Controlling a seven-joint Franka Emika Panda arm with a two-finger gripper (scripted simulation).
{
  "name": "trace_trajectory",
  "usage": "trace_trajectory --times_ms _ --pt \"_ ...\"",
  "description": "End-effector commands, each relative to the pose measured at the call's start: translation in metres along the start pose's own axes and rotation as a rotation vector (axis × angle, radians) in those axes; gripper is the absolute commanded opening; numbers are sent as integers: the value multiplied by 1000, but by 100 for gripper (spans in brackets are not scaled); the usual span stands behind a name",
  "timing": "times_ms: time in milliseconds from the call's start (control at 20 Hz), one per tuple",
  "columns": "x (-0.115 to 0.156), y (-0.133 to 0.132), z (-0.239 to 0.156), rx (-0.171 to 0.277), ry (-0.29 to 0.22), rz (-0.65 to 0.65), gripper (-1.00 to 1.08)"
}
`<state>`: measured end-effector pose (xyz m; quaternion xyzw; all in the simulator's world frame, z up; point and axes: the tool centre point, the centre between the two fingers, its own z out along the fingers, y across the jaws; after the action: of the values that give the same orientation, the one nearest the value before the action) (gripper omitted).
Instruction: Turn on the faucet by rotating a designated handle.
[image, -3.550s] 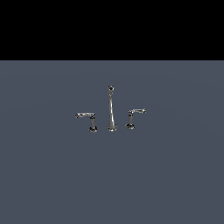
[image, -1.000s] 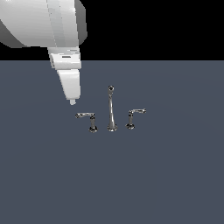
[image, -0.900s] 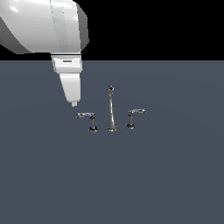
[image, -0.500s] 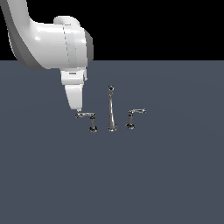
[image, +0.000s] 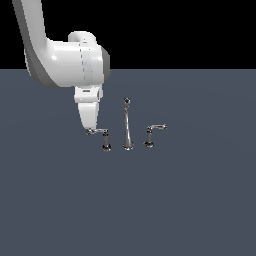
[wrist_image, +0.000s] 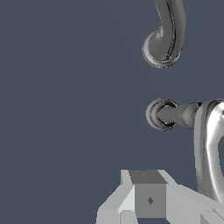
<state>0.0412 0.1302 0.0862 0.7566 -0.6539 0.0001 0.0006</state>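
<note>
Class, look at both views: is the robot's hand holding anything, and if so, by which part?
It is holding nothing. The hand sits at the outer tip of the level-armed handle, but neither view shows fingers closed around it.

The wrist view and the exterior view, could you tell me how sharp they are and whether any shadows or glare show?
Exterior view: sharp, flat lighting, no cast shadows on the grey floor, soft highlights on the faucet. Wrist view: sharp too, with a bright reflection along the designated handle; the gripper looks evenly lit.
</note>
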Motion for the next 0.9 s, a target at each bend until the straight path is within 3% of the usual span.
trace_trajectory --times_ms 0,200,850 --pt "1 -2 1 1 -1 5 -100" --pt "0 -1 1 0 0 4 -100" --pt "-18 39 1 1 -1 5 -100"
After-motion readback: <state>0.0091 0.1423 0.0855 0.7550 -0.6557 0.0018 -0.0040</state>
